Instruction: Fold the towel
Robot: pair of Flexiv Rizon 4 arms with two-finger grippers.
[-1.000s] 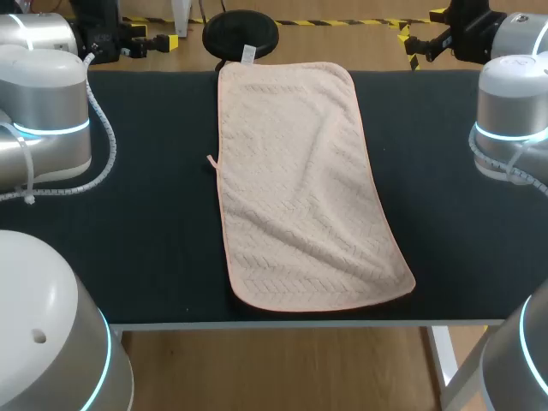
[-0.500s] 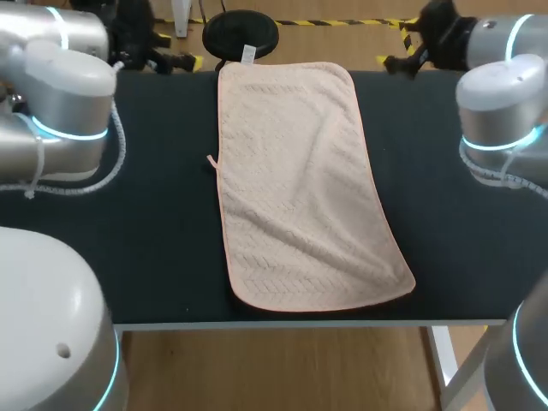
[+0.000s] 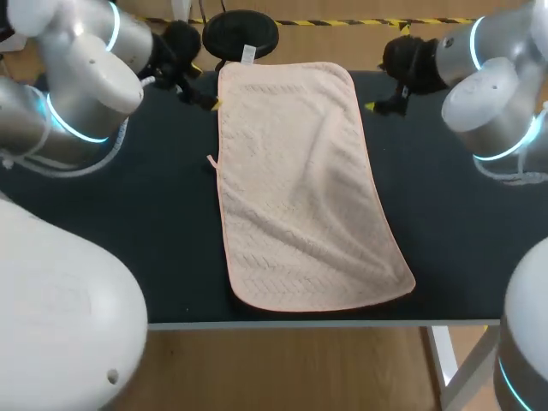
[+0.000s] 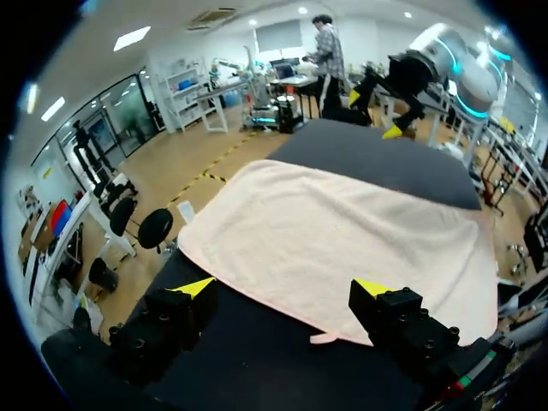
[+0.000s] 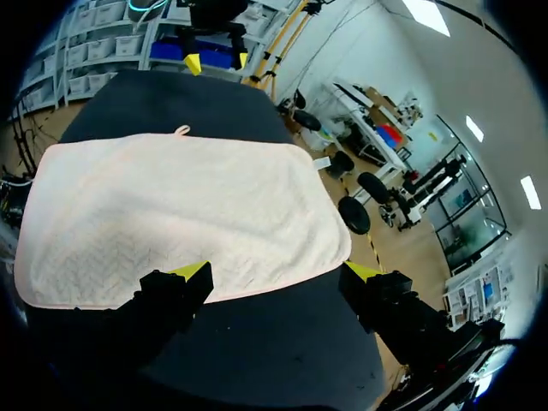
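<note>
Head view: pink towel (image 3: pixel 300 188) flat, unfolded, mid black surface (image 3: pixel 137 223); long axis near-to-far, near end skewed right. White tag (image 3: pixel 247 54) at far edge, print unreadable. Left claw (image 4: pixel 282 287), right claw (image 5: pixel 276 272) wide open, empty, near far corners.

A black table (image 3: pixel 154 223) carries one pale pink towel (image 3: pixel 300 188), spread flat

Bright, even light from ceiling panels (image 4: pixel 130 38) overhead. The towel (image 3: pixel 300 184) is evenly lit, with soft shading in its creases. The dark worktop (image 3: pixel 145 231) reads flat and uniform. The left arm (image 3: pixel 60 317) at the near-left corner glares white.
</note>
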